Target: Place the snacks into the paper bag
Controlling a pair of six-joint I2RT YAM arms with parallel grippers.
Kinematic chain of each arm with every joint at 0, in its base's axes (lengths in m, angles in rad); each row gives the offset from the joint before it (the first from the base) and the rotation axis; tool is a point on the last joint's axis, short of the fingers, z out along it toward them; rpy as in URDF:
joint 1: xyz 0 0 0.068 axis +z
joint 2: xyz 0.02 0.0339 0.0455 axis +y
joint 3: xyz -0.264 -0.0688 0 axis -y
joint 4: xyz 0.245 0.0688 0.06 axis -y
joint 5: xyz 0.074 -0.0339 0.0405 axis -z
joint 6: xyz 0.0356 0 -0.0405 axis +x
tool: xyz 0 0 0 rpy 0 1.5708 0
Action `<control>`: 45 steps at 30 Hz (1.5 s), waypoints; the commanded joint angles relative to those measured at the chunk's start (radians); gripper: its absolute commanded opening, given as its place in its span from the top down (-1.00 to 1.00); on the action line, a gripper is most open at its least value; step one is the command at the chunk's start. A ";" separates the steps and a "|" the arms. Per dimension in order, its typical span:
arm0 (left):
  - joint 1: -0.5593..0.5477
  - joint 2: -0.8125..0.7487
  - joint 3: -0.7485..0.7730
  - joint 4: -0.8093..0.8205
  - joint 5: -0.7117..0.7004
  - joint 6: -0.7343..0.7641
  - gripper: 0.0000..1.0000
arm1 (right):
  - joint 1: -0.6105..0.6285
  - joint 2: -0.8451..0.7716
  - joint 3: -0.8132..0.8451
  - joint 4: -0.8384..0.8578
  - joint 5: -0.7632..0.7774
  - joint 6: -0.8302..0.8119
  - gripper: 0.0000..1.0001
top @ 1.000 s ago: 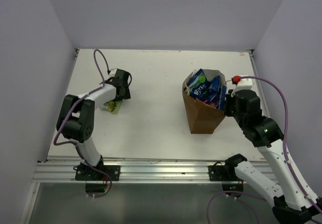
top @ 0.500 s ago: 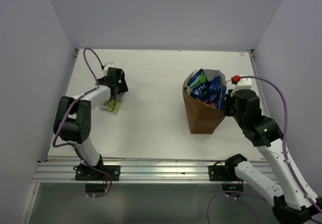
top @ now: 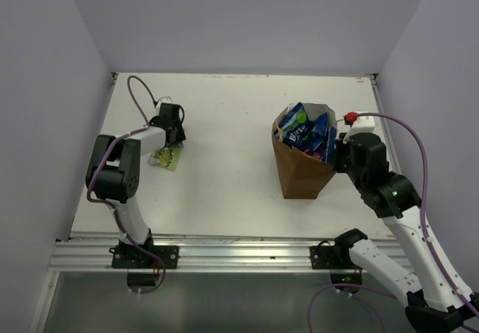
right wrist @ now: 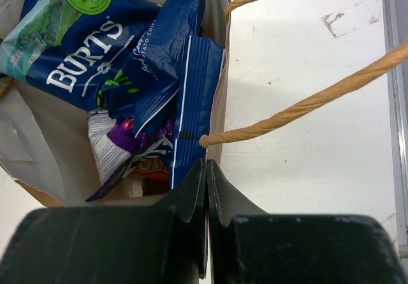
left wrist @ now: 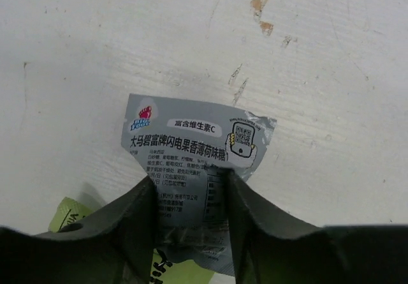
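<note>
toward the near right side of the table (top: 224, 123), my right gripper (right wrist: 206, 169) is pinched tight on the right-hand wall of the paper bag (top: 299, 177), its fingertips meeting at the rim, just beside the root of a string handle (right wrist: 299, 105). the bag stands upright, well in from the right edge. it is crowded: a blue crisp packet (right wrist: 83, 67) and a purple one (right wrist: 137, 131) are jammed in, and some reach above the rim.

farther back, close to the left edge, my left gripper (left wrist: 188, 182) is low over a silver packet (left wrist: 191, 140) lying flat on the table. its jaws are apart, one on each side of the packet's near end, nothing clamped. a green packet (left wrist: 67, 215) pokes out from under that same end.

my worries from here:
- the foil is thin and slick, so the closing jaws may skid off it or only crumple it.
- the green packet may get dragged up too and drop on the way across.
- with the bag this full, a new packet could perch on top and slide off.
- i hold only one wall, so a push from above could tip the bag.
</note>
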 commanded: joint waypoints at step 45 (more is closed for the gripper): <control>-0.759 0.018 0.715 -0.026 0.623 0.019 0.36 | 0.004 0.006 0.010 0.017 -0.012 -0.012 1.00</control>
